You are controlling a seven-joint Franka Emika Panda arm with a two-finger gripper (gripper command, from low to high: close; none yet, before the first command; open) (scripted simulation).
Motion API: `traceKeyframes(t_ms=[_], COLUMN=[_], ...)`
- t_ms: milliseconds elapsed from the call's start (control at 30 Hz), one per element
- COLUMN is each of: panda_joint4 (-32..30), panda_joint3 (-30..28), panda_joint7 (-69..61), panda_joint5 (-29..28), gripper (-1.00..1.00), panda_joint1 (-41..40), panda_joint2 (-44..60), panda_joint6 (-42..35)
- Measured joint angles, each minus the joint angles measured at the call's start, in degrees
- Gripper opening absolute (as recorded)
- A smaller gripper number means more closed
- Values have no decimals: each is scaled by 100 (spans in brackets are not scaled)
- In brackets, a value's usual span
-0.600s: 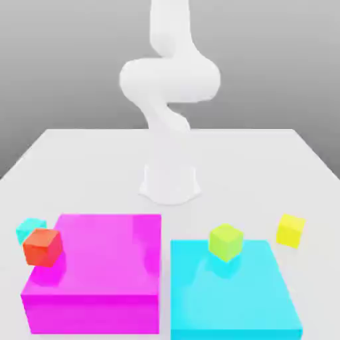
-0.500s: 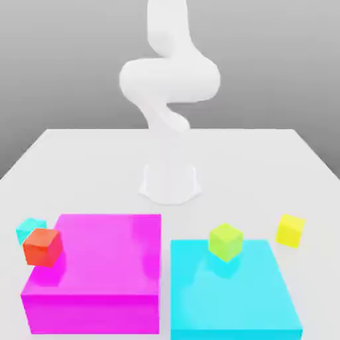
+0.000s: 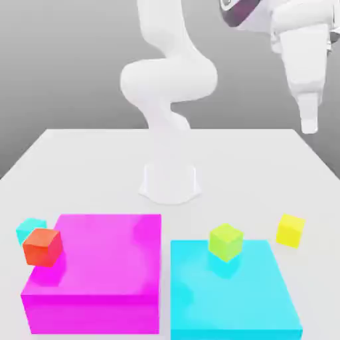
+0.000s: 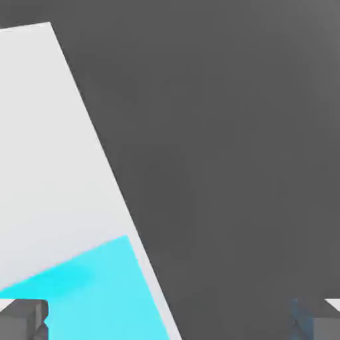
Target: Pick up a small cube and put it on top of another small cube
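In the exterior view we see the yellow cube point(image 3: 291, 230) on the white surface point(image 3: 86, 166) right of the cyan block point(image 3: 232, 292) (lime cube point(image 3: 226, 241) atop it). In the hand view, the jaws point(image 4: 170, 319) gape wide, empty.

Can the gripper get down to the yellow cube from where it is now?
Probably yes. The gripper hangs high above the table, jaws open in the hand view, and the yellow cube sits alone on the white table, apart from the cyan block.
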Motion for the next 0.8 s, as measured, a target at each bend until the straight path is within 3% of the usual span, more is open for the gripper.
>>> traceKeyframes(t_ms=[300,567,800], panda_joint4=[-712,-1351,-1267], panda_joint3=[135,497,229], panda_joint7=[-2305,-4689,-4778], panda_joint5=[58,585,337], gripper=[0,0,0], panda_joint1=[1018,1940,2198], panda_joint2=[1075,1979,3001], panda_joint6=[731,1390,2227])
